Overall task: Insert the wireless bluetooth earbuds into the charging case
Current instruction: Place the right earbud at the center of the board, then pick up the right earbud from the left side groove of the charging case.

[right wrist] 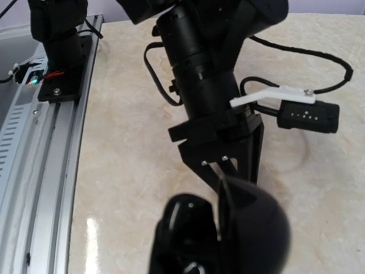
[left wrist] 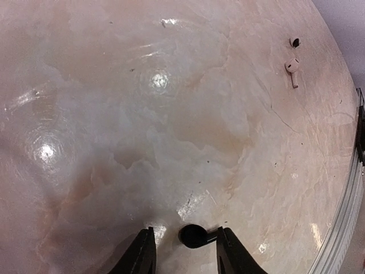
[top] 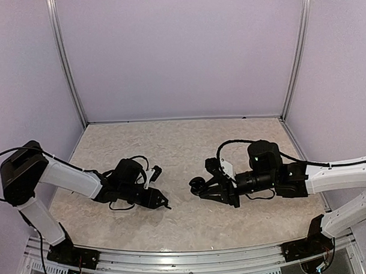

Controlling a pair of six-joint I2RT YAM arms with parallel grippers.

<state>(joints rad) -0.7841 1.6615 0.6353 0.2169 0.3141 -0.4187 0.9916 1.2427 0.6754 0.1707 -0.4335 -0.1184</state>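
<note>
Between left jaws, earbud (left wrist: 194, 236); in right, charging case (right wrist: 251, 228)

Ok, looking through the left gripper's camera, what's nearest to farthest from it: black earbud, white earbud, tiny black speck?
1. black earbud, right between the fingers of the left gripper.
2. white earbud, far off at the upper right.
3. tiny black speck, just beyond the white one.

On marbled table (left wrist: 171, 142), pale earbud (left wrist: 292, 68) (stemmed)
</note>
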